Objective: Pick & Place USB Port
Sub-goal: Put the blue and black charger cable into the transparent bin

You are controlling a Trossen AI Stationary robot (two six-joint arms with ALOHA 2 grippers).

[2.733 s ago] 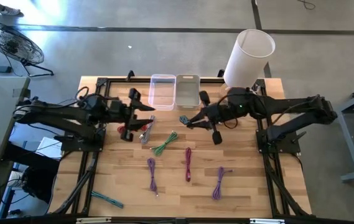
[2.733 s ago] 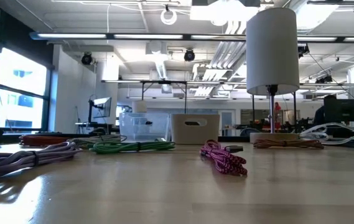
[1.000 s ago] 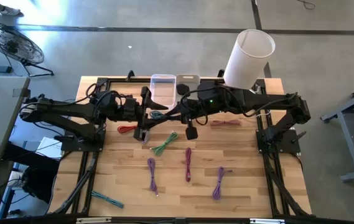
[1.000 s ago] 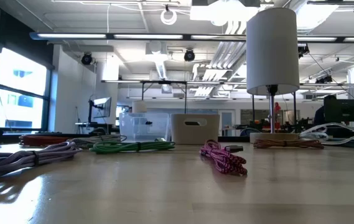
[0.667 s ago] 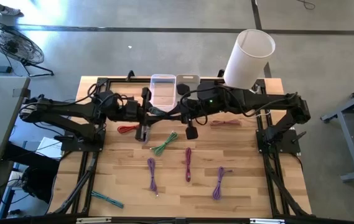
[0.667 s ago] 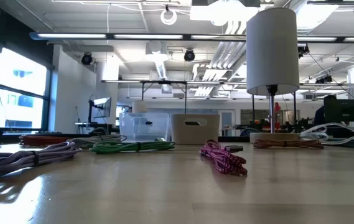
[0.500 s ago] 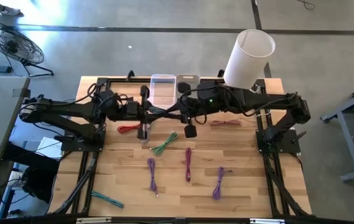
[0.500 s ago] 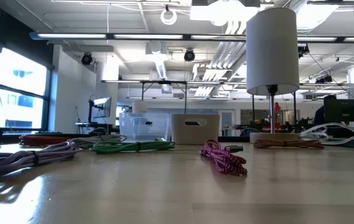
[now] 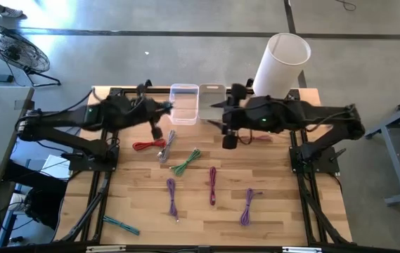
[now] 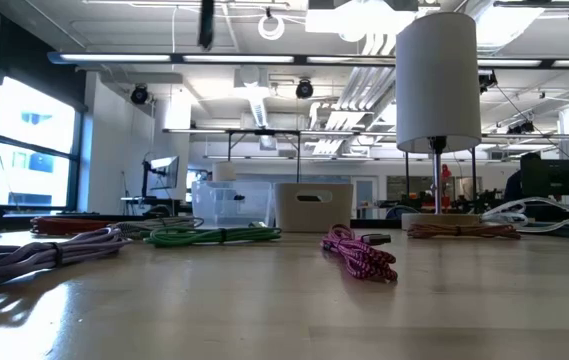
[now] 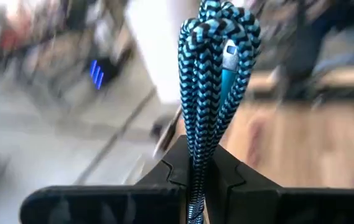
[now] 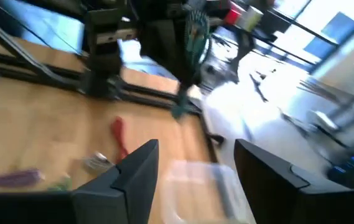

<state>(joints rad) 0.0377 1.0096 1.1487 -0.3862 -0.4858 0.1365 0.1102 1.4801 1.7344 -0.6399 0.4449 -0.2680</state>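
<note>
Wooden table (image 9: 270, 211) seen from above, with two dark robot arms reaching toward its far edge. The left gripper (image 11: 195, 171) is clenched on a bundled blue-and-black braided USB cable (image 11: 217, 68), whose folded loops stand up between the fingers; in the high view this gripper (image 9: 163, 107) is raised just beside the near-left side of a clear plastic bin (image 9: 184, 103) at the back of the table. A second, grey bin (image 9: 212, 102) sits touching the clear one on its right. The right gripper (image 12: 192, 171) has its fingers spread apart and holds nothing; in the high view it (image 9: 222, 121) hovers near the grey bin's front right corner, apart from the left gripper. A tall white cylinder (image 9: 281, 65) stands at the back right corner. More bundled cables lie on the wood: a red one (image 9: 148, 145) and a silver-grey one (image 9: 166, 147) below the left gripper, a green one (image 9: 186, 161) toward the middle, a magenta one (image 9: 213, 184), two purple ones (image 9: 171, 195) (image 9: 246, 206), an orange-brown one (image 9: 259, 138) under the right arm, and a teal one (image 9: 121, 224) at the near left corner
</note>
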